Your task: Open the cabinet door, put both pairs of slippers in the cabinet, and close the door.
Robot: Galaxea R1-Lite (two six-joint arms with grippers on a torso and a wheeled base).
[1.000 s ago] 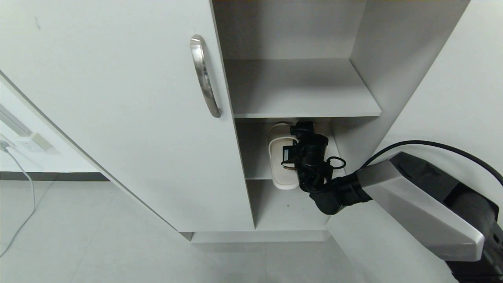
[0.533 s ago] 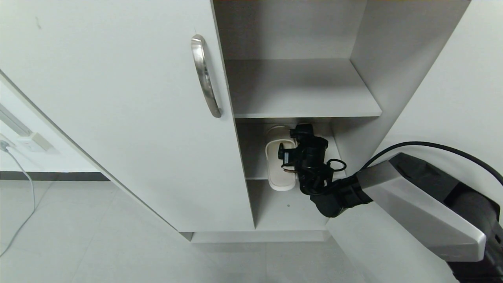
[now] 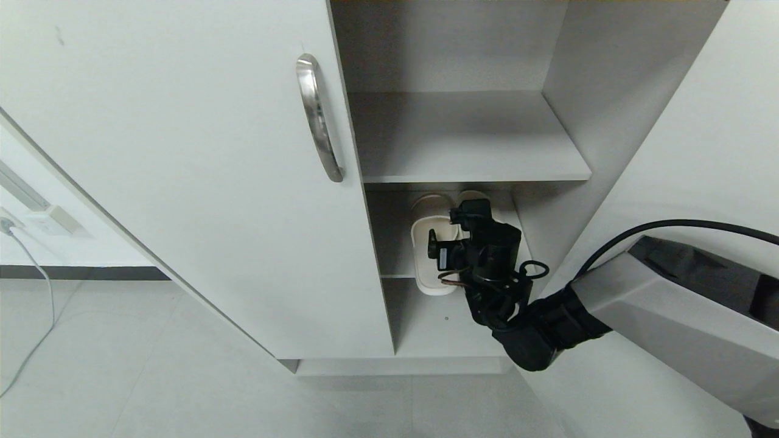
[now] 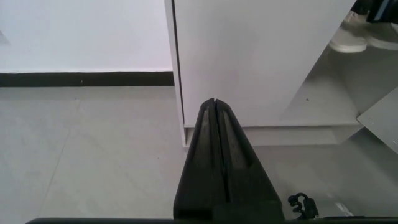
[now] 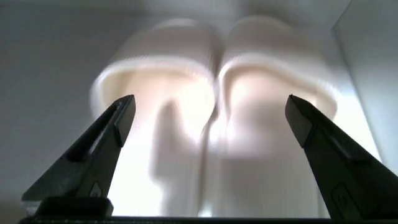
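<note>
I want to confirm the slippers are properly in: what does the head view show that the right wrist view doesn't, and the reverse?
Head view adds the white cabinet door's curved metal handle and the grey upper shelf. Right wrist view adds that the pair of cream slippers lies side by side, touching, between the open right gripper's fingertips. Shared: that pair on the shelf below, with the gripper before it.

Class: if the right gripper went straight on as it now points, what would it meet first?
Most likely the pair of white slippers on the cabinet shelf, dead ahead of the open right gripper; depth is unclear.
</note>
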